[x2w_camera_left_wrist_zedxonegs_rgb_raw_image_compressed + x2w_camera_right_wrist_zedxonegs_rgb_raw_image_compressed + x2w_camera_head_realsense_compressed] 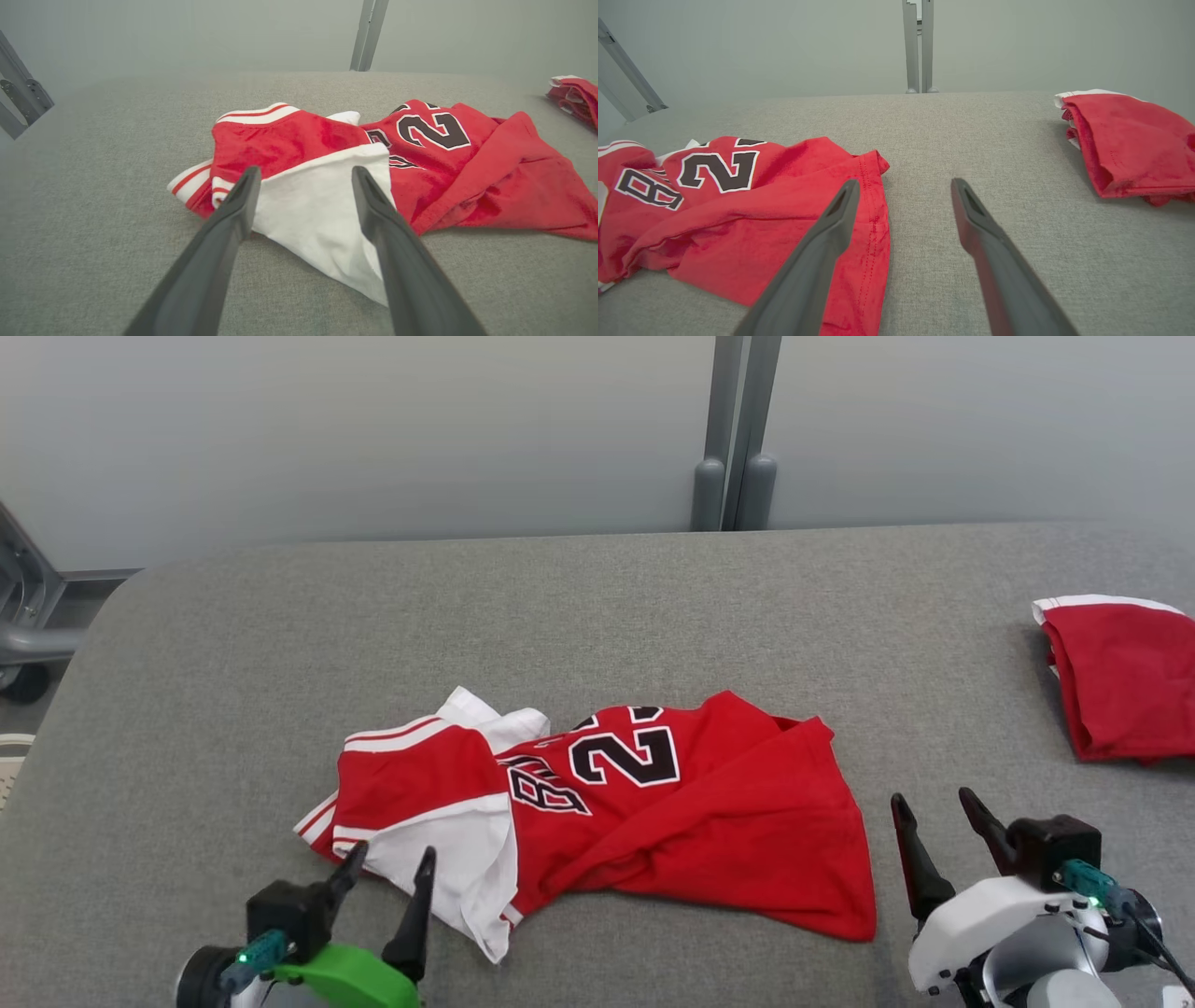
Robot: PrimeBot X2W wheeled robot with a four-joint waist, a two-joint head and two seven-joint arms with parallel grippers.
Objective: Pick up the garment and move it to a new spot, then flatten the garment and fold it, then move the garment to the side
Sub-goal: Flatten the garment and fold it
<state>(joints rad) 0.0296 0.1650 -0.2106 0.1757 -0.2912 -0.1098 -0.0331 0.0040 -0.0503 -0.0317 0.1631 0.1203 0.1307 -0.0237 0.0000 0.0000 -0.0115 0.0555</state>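
Crumpled garment lies mid-tabletop, not yet flattened; left fingers spread wide at its white near corner; right fingers wide just beside its red hem; both empty, staged for pinching opposite ends, I'd judge.

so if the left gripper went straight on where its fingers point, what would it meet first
Most likely the white flap of the crumpled red and white basketball jersey, lying just ahead of the open left gripper, though the exact gap is unclear.
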